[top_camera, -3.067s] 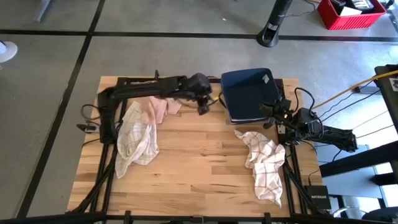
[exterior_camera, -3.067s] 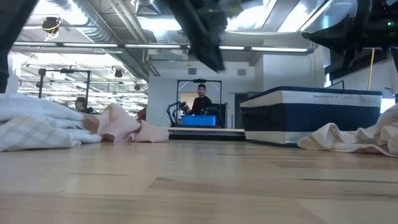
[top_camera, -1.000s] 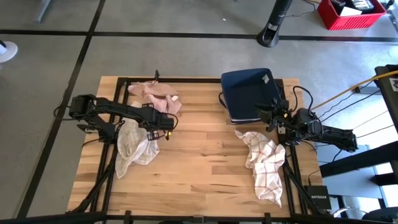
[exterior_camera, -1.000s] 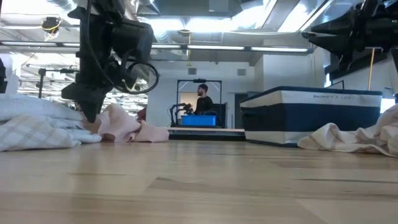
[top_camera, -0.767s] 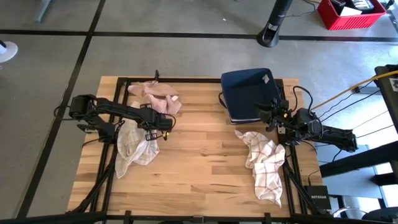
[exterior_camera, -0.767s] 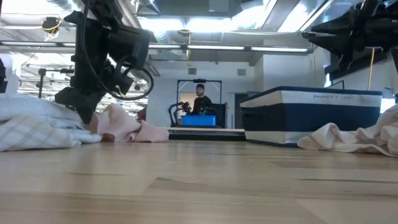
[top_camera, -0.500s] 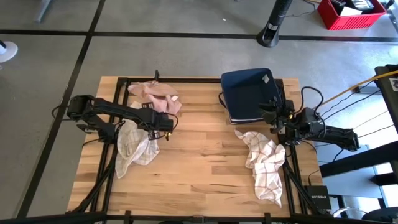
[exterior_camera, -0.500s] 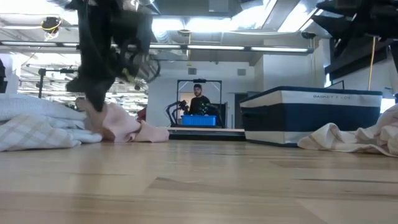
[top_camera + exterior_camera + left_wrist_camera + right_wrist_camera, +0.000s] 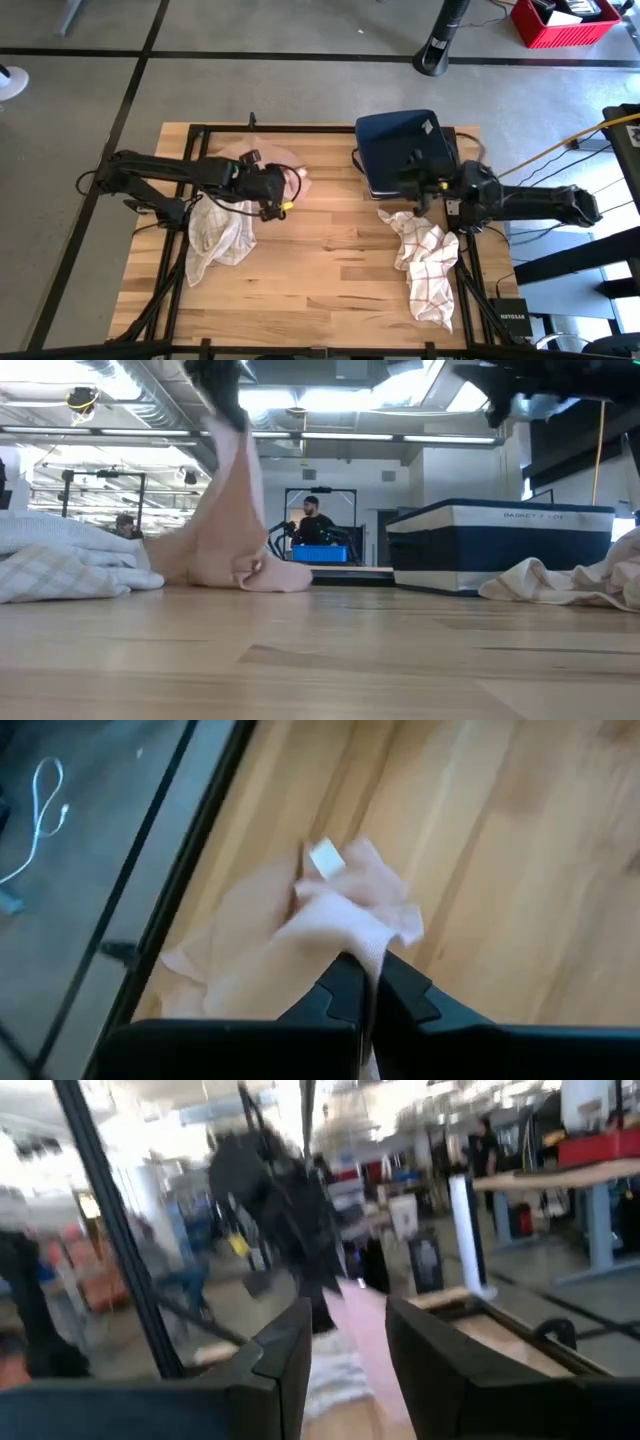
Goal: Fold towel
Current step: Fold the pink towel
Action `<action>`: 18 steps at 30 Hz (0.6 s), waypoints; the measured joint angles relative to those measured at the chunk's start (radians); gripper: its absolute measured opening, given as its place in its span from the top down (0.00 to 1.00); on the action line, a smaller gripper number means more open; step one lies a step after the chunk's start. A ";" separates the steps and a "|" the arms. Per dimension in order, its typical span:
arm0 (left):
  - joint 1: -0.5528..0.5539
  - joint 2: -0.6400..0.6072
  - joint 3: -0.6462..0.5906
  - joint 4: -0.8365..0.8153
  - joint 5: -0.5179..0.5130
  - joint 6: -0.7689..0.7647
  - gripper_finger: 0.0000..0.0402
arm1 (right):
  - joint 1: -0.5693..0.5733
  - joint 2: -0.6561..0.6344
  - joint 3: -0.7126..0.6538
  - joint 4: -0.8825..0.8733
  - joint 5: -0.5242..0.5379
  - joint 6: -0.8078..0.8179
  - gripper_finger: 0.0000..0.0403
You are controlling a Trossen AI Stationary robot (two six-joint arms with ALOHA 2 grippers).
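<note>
Item: pink towel point(image 9: 225, 530), at the rear left of the wooden bench point(image 9: 330, 270), one end lifted and the rest trailing onto the boards just beside a checked cloth point(image 9: 215, 235). Holder: left end effector point(image 9: 272, 192), clenched on a pinch of the pink towel; in the left wrist view the fabric point(image 9: 320, 935) runs straight into the closed fingertips. Second arm: right end effector point(image 9: 415, 185), raised above the bench near the navy basket point(image 9: 400, 150), fingers parted with nothing between them, facing across toward the hanging towel in the right wrist view point(image 9: 370, 1340). Other stock: a second checked cloth point(image 9: 425, 260) crumpled at the right edge, apart from the work. Handling note, as judgement: the step appears to be lifting the towel clear so it can be spread. The lift likely needs to go high enough to let the fabric hang free of its own folds, with the grip kept near an edge or corner; the right end effector would do well to take a neighbouring corner before any laying out, keeping the cloth off the checked one beside it.
</note>
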 joint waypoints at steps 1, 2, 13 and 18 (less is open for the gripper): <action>-0.002 0.000 0.015 0.003 -0.009 0.003 1.00 | 0.000 0.043 0.027 -0.022 -0.005 -0.016 0.67; -0.006 0.000 0.027 0.006 -0.026 0.003 1.00 | 0.000 0.087 0.053 -0.042 -0.018 -0.029 0.67; -0.008 0.000 0.117 0.113 -0.107 0.105 1.00 | 0.041 0.588 0.228 -0.039 0.009 -0.113 0.67; -0.008 0.001 0.117 0.112 -0.106 0.103 0.99 | 0.085 0.786 0.290 -0.040 0.084 -0.116 0.67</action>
